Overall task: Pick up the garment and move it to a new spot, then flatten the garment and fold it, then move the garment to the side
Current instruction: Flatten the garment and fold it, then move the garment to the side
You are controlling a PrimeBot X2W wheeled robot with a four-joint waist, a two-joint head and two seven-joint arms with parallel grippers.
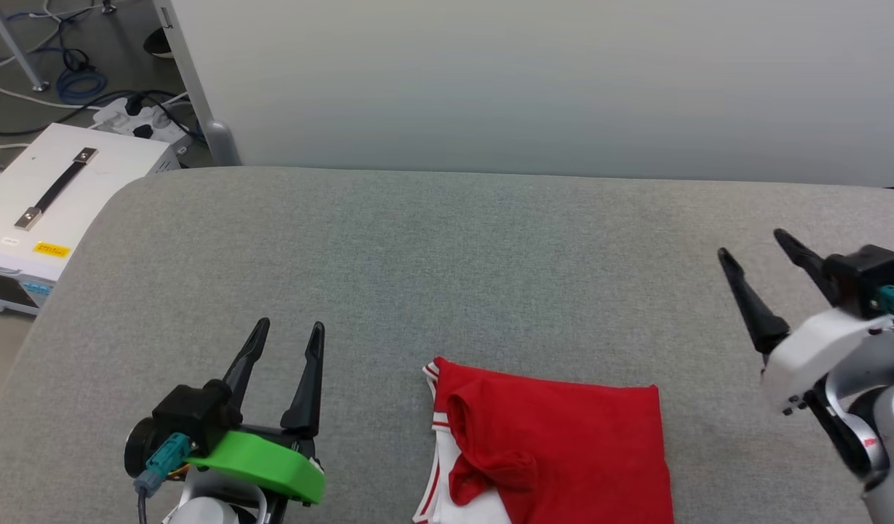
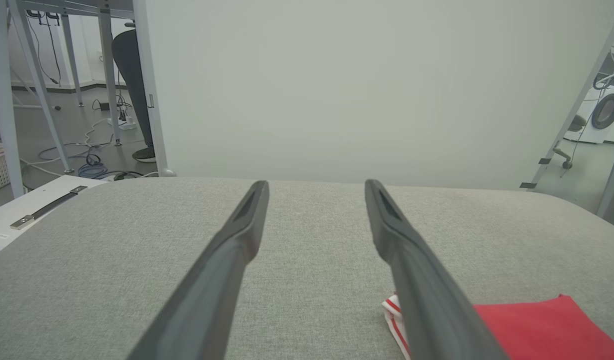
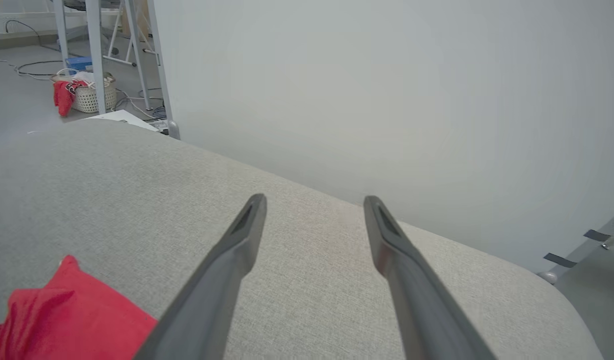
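Garment [image 1: 563,444] lies folded into a red packet on the grey counter [image 1: 418,255], close to the robot's edge of it. Its near part is cut off by the bottom of the head view. It sits between the two arms, touched by neither.

Left tool [image 1: 290,324] is released, fingers spread and holding nothing, and stands to the packet's left with bare counter between them. Right tool [image 1: 751,244] is also spread and empty. It is off to the packet's right and further out across the counter than the far edge of the cloth.

By my reading the left tool is the nearer: its wrist view has the striped corner low and just beside its right finger. In the right wrist view the red cloth sits far down in the lower left corner.

The packet's far edge runs across the robot from left to right, dipping slightly toward the right. The striped trim, an armhole opening and white sleeve cloth all sit at the left end, so that end faces the left tool, and the plain folded edge faces the right. Its long axis I cannot tell for sure, since the near part is out of view.

Folding looks finished, so the shift to the side seems to remain. For either tool the cloth lies inward and back toward the robot
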